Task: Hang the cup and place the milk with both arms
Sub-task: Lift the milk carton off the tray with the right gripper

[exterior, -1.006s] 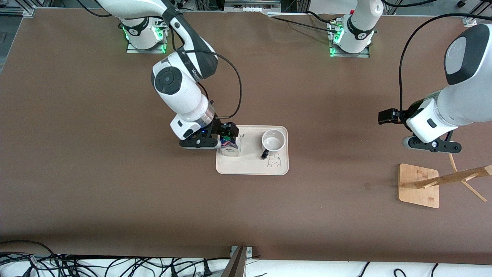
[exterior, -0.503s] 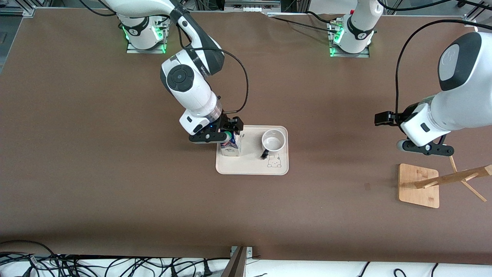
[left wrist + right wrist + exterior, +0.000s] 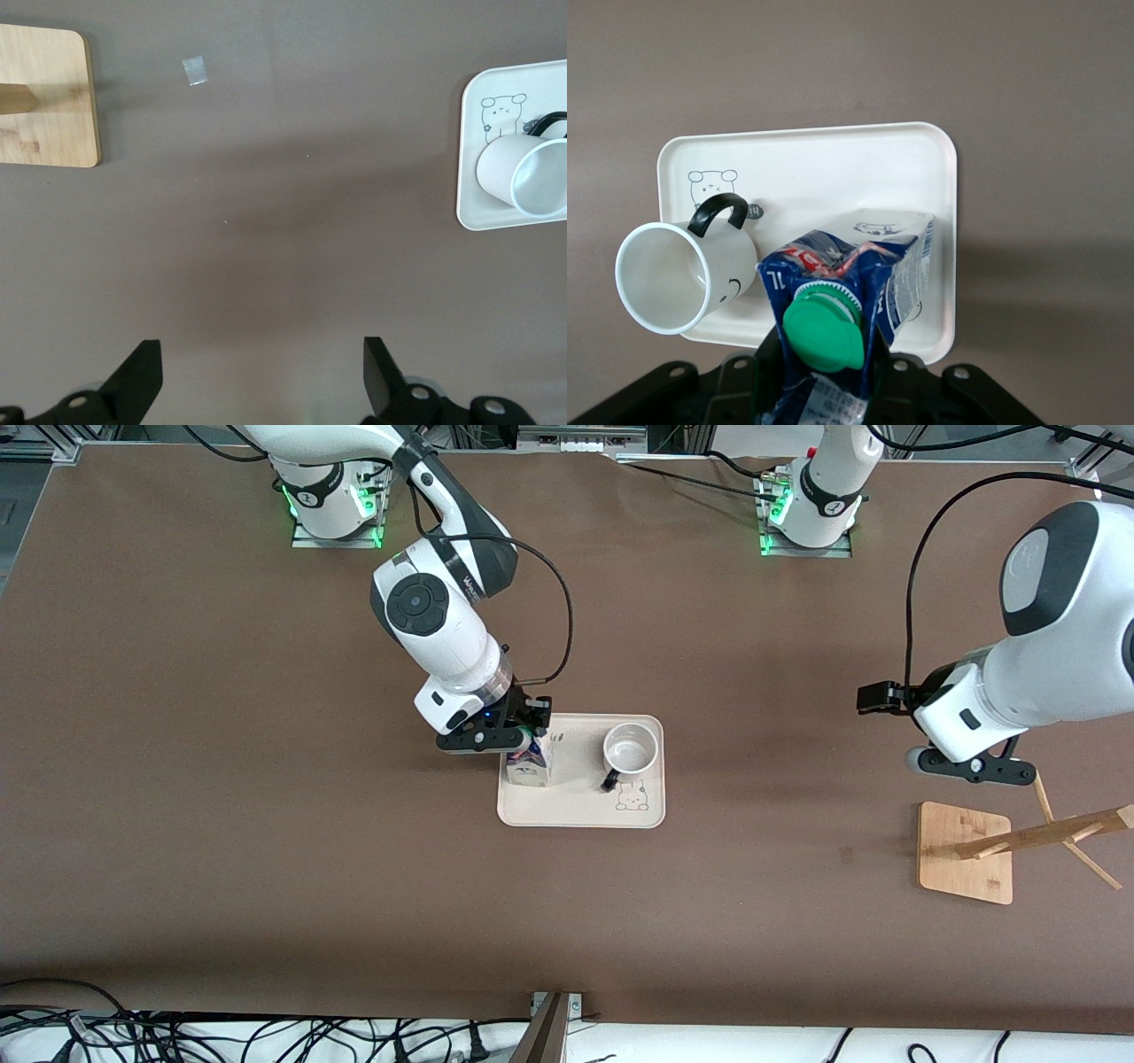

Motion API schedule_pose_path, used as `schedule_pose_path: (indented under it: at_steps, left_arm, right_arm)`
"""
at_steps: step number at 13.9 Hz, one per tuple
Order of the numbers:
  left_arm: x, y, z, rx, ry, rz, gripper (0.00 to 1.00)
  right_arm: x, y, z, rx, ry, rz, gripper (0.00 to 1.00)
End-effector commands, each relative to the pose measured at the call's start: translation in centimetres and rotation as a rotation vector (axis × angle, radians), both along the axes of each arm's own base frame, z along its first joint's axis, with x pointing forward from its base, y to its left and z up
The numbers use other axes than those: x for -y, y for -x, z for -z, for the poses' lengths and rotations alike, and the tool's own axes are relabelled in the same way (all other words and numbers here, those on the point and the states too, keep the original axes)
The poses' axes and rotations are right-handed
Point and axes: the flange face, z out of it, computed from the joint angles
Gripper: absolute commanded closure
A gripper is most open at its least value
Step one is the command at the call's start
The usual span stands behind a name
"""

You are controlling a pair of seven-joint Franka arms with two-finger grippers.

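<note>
Currently the right claw (image 3: 523, 737) is clenched on the milk carton (image 3: 528, 763), which stands on the white tray (image 3: 580, 811) beside the upright cup (image 3: 631, 752). The left claw (image 3: 261, 376), released, waits over bare tabletop (image 3: 221, 824) near the wooden rack (image 3: 966, 852)

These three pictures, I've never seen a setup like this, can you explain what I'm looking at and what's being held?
Two white robot arms work at a brown table. The wide picture looks down from a high camera; the two close-ups come from cameras on each arm's wrist. A white tray holds a white mug with a black handle and a blue-and-white milk carton with a green cap. The right gripper is shut on the milk carton. The left gripper hangs open over bare table, waiting near a wooden mug stand at its end.
</note>
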Motion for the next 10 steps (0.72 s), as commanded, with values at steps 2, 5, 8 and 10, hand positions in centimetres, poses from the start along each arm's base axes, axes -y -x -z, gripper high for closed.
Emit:
schedule_pose_path:
  at_steps: [2, 5, 8, 10]
  left_arm:
    - [1.7, 0.2, 0.1, -0.015, -0.015, 0.033, 0.00]
    - [2.7, 0.4, 0.2, -0.018, -0.014, 0.049, 0.00]
    - [3.2, 0.5, 0.3, -0.021, -0.014, 0.056, 0.00]
    - [3.4, 0.6, 0.5, -0.026, -0.012, 0.061, 0.00]
  right_arm:
    - [0.2, 1.0, -3.6, -0.007, 0.001, 0.032, 0.72]
    - [1.2, 0.7, -6.5, -0.042, 0.026, 0.041, 0.72]
    - [7.0, -1.1, -10.1, -0.066, 0.105, 0.037, 0.72]
    - [12.4, -2.4, -11.0, -0.095, 0.163, -0.044, 0.72]
